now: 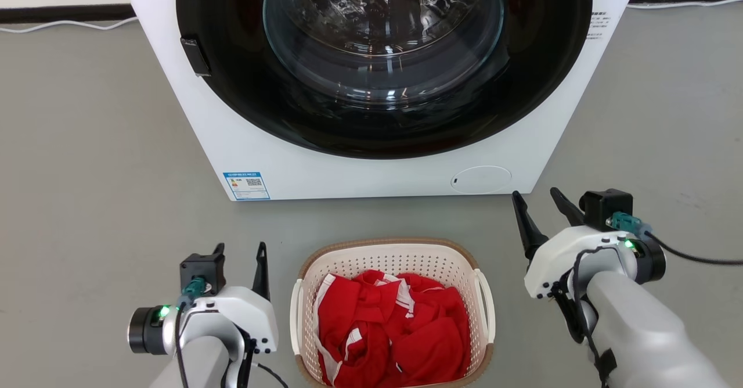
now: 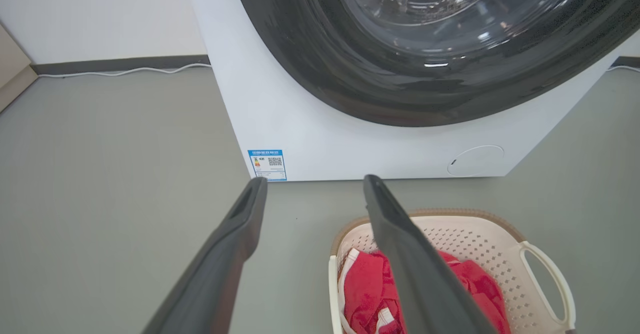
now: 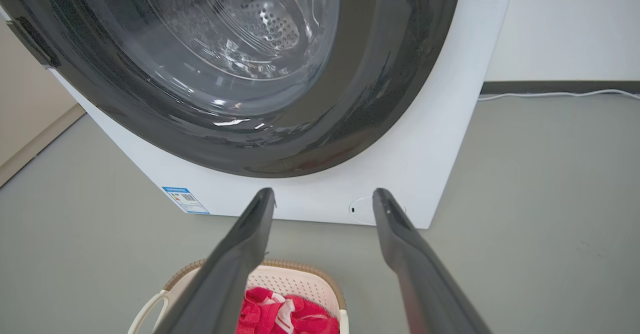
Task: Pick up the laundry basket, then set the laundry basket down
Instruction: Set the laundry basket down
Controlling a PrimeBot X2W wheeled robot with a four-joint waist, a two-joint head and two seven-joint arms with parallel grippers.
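Laundry basket before the washer, a handle toward each of your sides, both visible from the head; left fingers and right fingers wide apart, empty

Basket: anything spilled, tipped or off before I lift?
Nothing stands out. The basket sits upright on the floor before the washer, with the red clothes inside. The left gripper and right gripper are open, one each side, clear of it.

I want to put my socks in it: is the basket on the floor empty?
Not empty. The laundry basket holds crumpled red and white clothing that covers its bottom.
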